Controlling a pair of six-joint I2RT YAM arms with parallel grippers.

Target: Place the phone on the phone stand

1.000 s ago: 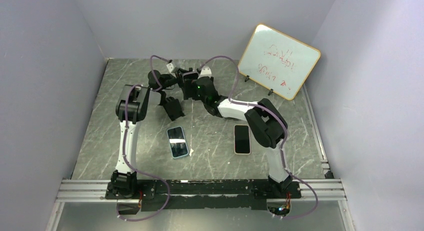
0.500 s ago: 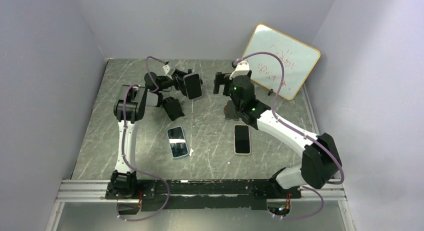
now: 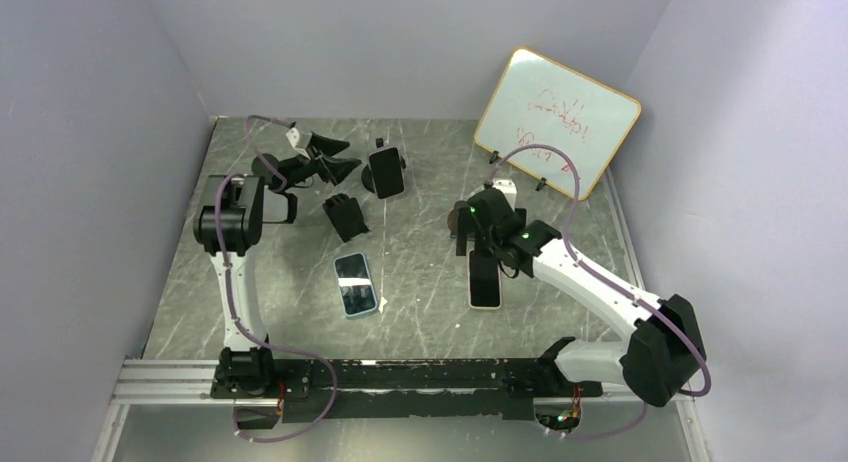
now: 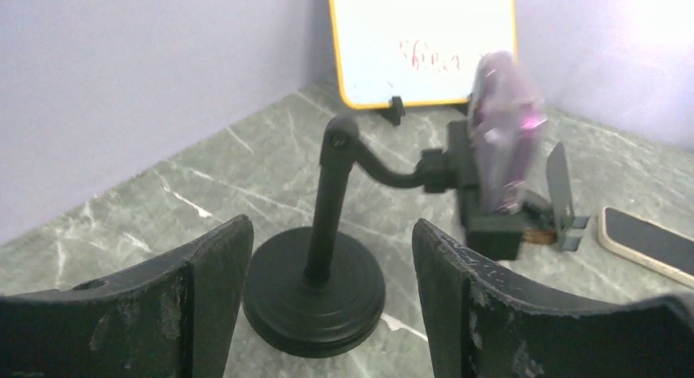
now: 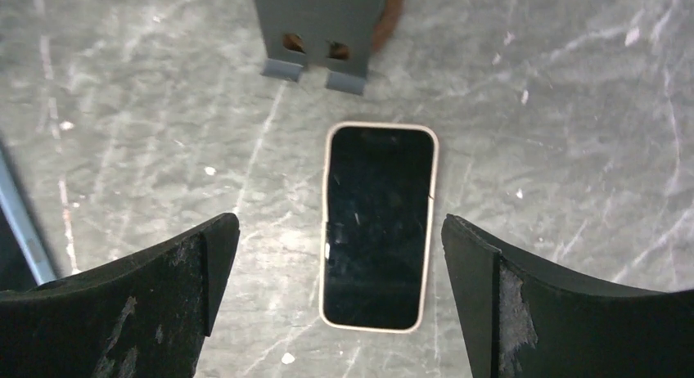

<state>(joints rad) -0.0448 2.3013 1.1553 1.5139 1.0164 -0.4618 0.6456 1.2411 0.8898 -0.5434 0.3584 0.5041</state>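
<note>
The right gripper (image 5: 337,229) is hovering spread and empty over a flat phone (image 5: 378,231) waiting on the table (image 3: 420,267), while farther back the upright phone (image 3: 385,172) is already sitting on the stand (image 4: 315,294), the left gripper (image 4: 331,235) hanging spread and empty beside it

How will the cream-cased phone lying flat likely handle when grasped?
The cream-cased phone is probably rigid, a flat slab. Lying flush on the table, its thin edges likely offer little purchase. Its glossy screen may be slippery.
</note>
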